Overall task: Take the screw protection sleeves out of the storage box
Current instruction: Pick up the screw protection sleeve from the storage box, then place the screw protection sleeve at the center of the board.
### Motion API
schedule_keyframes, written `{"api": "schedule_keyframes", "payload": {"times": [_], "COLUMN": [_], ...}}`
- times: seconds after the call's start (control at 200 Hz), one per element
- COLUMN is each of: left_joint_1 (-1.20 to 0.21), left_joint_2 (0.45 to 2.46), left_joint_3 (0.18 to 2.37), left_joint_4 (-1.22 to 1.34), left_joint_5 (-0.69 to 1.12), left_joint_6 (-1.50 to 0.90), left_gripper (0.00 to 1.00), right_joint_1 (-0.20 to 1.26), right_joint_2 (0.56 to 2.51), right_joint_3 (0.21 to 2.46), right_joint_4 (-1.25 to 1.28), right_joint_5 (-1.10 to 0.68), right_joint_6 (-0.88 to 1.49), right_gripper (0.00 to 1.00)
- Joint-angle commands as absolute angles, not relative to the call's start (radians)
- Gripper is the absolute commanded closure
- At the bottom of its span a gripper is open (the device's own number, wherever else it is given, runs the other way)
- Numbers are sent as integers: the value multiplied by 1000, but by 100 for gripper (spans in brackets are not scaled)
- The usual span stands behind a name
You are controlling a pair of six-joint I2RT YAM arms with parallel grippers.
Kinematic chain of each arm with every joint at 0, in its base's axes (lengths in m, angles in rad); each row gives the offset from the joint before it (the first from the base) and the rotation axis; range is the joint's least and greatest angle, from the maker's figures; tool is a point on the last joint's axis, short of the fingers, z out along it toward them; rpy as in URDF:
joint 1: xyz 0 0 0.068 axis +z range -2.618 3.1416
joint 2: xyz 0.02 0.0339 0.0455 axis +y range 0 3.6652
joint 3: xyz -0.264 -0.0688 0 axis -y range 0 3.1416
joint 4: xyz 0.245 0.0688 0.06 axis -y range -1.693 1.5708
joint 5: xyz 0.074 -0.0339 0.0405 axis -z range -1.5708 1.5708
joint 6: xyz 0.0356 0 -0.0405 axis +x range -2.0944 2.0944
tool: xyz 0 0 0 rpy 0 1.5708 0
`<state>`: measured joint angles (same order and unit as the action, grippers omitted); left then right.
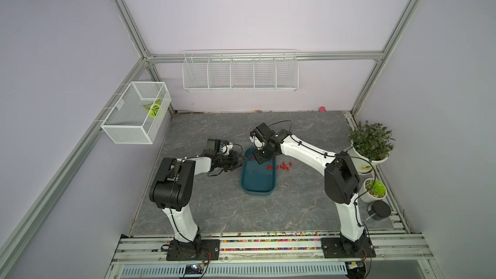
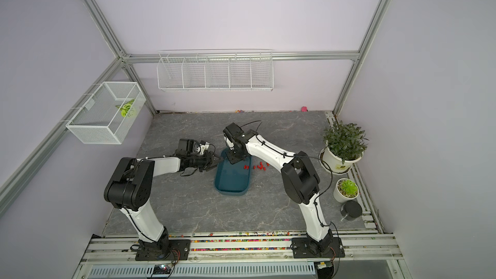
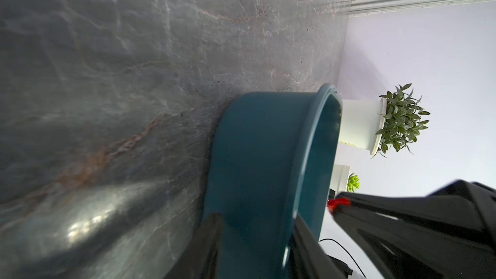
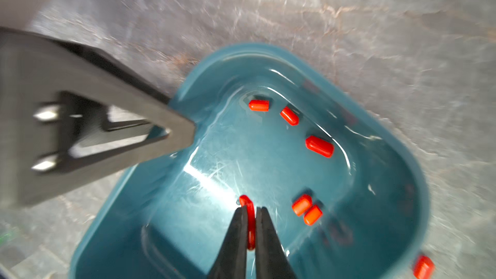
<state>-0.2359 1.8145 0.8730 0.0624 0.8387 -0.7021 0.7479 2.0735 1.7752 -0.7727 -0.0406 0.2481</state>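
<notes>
The dark teal storage box (image 1: 257, 183) (image 2: 232, 183) lies mid-table. My left gripper (image 1: 243, 160) (image 2: 218, 160) (image 3: 256, 217) is shut on its left wall (image 3: 255, 157) toward the far end, one finger inside and one outside. My right gripper (image 1: 255, 158) (image 4: 249, 209) hangs over the box's far end, shut on one red screw protection sleeve (image 4: 251, 224) (image 3: 339, 202). Several more sleeves (image 4: 319, 146) lie on the box floor (image 4: 268, 162). Others lie on the table just right of the box (image 1: 284, 167) (image 2: 259, 167).
Two potted plants (image 1: 370, 140) (image 1: 375, 187) and a black cylinder (image 1: 378, 210) stand along the right edge. White wire baskets hang on the left wall (image 1: 134, 114) and back wall (image 1: 240, 72). Multicoloured beads (image 1: 268, 240) fill the front rail. A pink blob (image 1: 322, 108) lies by the back wall.
</notes>
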Motion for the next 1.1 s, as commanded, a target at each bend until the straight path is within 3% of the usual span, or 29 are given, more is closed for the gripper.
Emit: {"api": "schedule_keyframes", "payload": {"times": [0.0,0.5,1.095], "left_joint_1": [-238,-240,-240], "left_joint_2": [1833,1832,1837], "left_joint_3": [891,886,892], "left_joint_4": [52,68,56], "left_joint_5": [840,830,848], "left_joint_6": [-694,-707,-690], "left_gripper": [56,56,56], "right_joint_1": [740,618,581], "right_joint_2": [2012,1790,1822], "right_joint_3": [1733,1549,1438], "right_joint_4": [-778,-787,-714], "right_joint_5": [-25,0,13], "right_joint_6": [239,213,233], "right_gripper": [89,88,88]}}
